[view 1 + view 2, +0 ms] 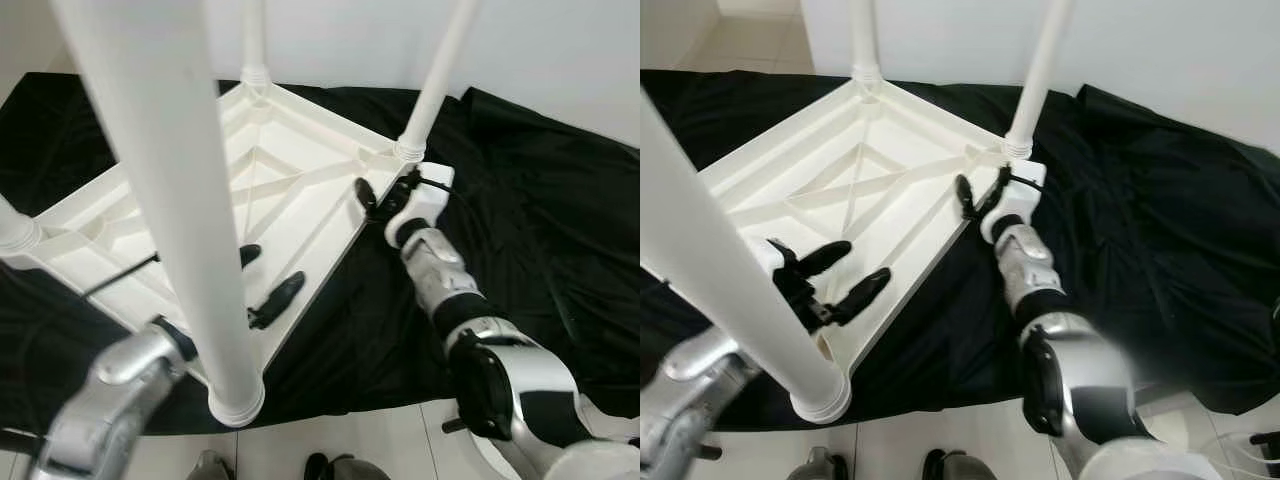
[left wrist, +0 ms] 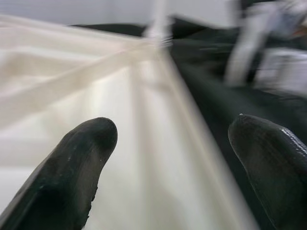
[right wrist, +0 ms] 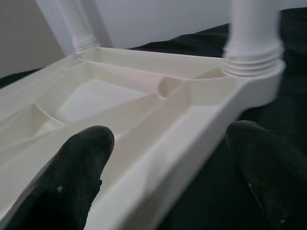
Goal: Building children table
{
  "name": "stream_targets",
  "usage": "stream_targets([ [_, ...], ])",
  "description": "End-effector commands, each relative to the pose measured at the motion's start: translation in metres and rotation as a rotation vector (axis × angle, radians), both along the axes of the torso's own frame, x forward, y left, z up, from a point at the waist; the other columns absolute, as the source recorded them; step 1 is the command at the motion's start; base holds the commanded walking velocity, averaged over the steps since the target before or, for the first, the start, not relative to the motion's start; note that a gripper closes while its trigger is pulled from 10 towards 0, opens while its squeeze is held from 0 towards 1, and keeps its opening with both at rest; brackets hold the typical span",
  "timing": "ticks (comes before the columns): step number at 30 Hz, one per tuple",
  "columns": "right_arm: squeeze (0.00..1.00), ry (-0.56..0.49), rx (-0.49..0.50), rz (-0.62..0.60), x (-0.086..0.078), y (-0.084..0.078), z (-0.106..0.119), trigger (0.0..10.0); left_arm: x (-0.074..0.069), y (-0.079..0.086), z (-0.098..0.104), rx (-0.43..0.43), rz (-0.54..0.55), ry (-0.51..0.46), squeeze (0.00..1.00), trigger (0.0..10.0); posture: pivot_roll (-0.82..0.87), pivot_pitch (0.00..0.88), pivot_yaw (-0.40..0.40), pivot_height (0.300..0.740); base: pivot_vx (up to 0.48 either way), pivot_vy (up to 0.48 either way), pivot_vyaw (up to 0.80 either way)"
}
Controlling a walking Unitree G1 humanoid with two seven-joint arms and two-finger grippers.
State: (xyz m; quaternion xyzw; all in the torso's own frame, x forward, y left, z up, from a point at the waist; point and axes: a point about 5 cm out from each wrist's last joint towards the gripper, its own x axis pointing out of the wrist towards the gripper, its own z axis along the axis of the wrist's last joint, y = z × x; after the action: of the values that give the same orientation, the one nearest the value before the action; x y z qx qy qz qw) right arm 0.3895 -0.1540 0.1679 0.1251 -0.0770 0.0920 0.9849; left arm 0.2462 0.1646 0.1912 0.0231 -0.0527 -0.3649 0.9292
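Observation:
A white plastic children's table (image 1: 840,180) lies upside down on a black cloth (image 1: 1160,220), with its legs pointing up. The nearest leg (image 1: 170,200) rises right in front of my head and hides part of the left arm. My left gripper (image 1: 845,275) is open over the table's near rim, one finger above the ribbed underside and the other toward the cloth. In the left wrist view the rim (image 2: 163,143) runs between the fingertips (image 2: 81,158). My right gripper (image 1: 980,192) is open astride the rim beside the far-right leg (image 3: 252,38), one finger inside the frame, one outside.
The cloth spreads wide to the right and behind the table. White tile floor (image 1: 360,440) lies along the near edge, by my feet (image 1: 330,468). A white wall (image 1: 1160,40) stands close behind. Further legs rise at the far corner (image 1: 253,40) and at the left (image 1: 15,230).

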Motion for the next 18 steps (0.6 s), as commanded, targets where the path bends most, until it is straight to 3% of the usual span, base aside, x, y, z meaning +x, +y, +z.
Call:
stream_targets([
  [1,0.00,-0.014,-0.001,-0.013,-0.003,-0.007,-0.002,10.0,-0.002,0.001,0.000,0.018,-0.089,-0.012,0.00,10.0,0.09,0.159,-0.095,0.740,0.000,0.000,0.00],
  [3,0.00,-0.067,-0.020,-0.026,-0.011,-0.020,-0.001,10.0,0.002,0.012,-0.001,0.084,-0.102,-0.012,0.00,10.0,0.08,0.159,-0.094,0.740,0.000,0.000,0.00],
  [7,0.00,-0.108,-0.039,-0.026,-0.021,-0.030,0.000,10.0,0.007,0.021,-0.003,0.133,-0.104,-0.011,0.00,10.0,0.06,0.162,-0.080,0.740,0.000,0.000,0.00],
  [9,0.00,-0.142,-0.048,-0.038,-0.034,-0.041,0.005,10.0,0.014,0.031,-0.006,0.188,-0.105,0.011,0.00,10.0,0.04,0.164,-0.072,0.740,0.000,0.000,0.00],
  [13,0.00,-0.162,-0.061,-0.037,-0.048,-0.048,0.007,10.0,0.016,0.037,-0.005,0.203,-0.140,0.030,0.00,10.0,0.02,0.167,-0.069,0.740,0.000,0.000,0.00],
  [14,0.00,-0.158,-0.075,-0.031,-0.057,-0.053,0.006,10.0,0.015,0.041,-0.005,0.215,-0.187,0.041,1.00,10.0,0.02,0.168,-0.066,0.740,0.000,0.000,0.00],
  [18,0.00,-0.142,-0.111,-0.031,-0.066,-0.060,0.003,10.0,0.011,0.049,-0.005,0.234,-0.255,0.074,1.00,10.0,0.02,0.167,-0.062,0.740,0.000,0.000,0.00],
])
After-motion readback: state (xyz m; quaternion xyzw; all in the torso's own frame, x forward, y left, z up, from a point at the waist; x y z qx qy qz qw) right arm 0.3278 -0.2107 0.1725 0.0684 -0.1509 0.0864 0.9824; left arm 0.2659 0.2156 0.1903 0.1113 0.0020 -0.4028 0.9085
